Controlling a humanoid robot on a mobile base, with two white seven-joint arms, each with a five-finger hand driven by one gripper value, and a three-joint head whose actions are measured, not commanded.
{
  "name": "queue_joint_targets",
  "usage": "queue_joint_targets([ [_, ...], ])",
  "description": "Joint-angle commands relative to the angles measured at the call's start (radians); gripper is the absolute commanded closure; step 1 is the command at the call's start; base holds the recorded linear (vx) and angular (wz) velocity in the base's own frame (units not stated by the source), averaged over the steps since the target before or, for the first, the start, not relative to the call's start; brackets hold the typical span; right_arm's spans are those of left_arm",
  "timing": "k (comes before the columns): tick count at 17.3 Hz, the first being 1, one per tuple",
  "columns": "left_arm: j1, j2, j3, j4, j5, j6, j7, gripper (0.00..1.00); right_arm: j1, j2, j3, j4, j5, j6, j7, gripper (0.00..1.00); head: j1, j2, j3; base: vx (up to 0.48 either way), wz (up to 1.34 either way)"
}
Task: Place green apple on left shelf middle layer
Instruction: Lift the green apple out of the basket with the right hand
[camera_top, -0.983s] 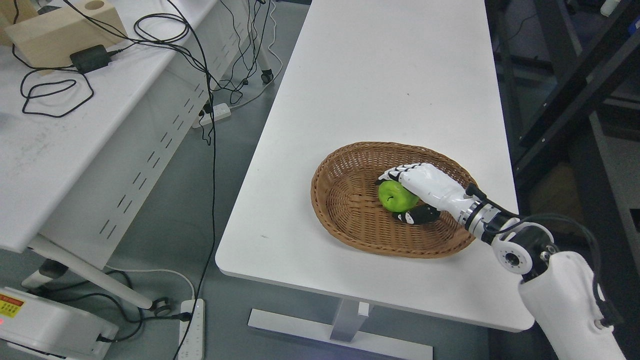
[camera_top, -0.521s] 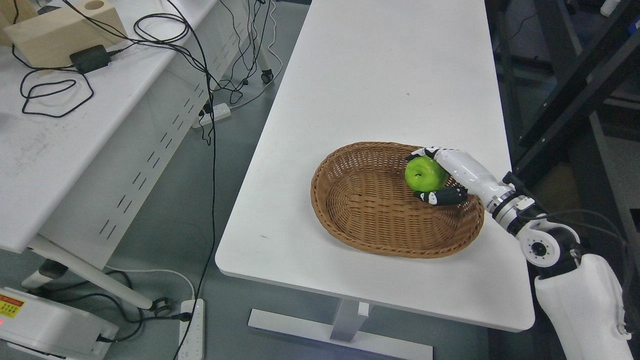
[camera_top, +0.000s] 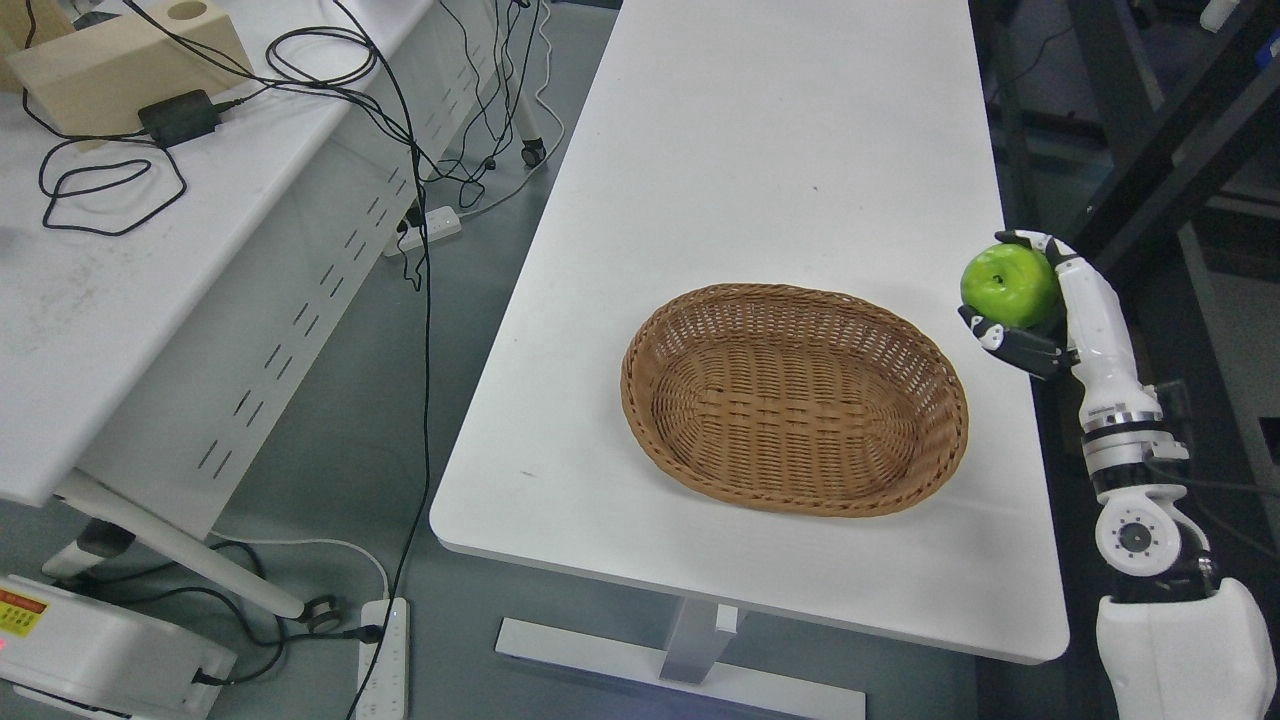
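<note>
My right hand (camera_top: 1030, 295) is raised over the right edge of the white table (camera_top: 780, 150), fingers wrapped around a shiny green apple (camera_top: 1008, 284). The apple sits high in the palm, well clear of the table top and to the right of the brown wicker basket (camera_top: 690, 330). That oval basket lies near the table's front end and has nothing inside. My white forearm rises from the lower right corner. No shelf layer can be made out clearly. The left arm does not show.
A dark metal frame (camera_top: 1150, 150) stands right behind the raised hand. At the left is a second white desk (camera_top: 120, 300) with black cables, a power adapter (camera_top: 180, 116) and a wooden block (camera_top: 110, 60). Power strips (camera_top: 385, 660) lie on the grey floor between the tables.
The right hand lifted the apple out of the basket and carried it up and to the right, past the table's edge. The basket stayed where it was.
</note>
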Motion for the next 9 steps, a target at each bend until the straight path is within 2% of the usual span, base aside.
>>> queue_joint_targets([
  [1,0.009,0.017,0.000,0.000,0.000,-0.001,-0.001,0.00,0.109,0.153,-0.168,-0.075,-0.008,0.012,-0.036,1.00,0.0000,0.000,0.000,0.000,0.00],
  [7,0.009,0.017,0.000,0.000,0.000,-0.001,0.000,0.00,0.164,0.282,-0.177,-0.105,-0.013,-0.001,-0.037,1.00,0.0000,0.000,0.000,0.000,0.00],
  [9,0.009,0.017,0.000,0.000,0.000,-0.001,0.000,0.00,0.186,0.282,-0.172,-0.138,-0.014,-0.001,-0.037,1.00,0.0000,0.000,0.000,0.000,0.00],
])
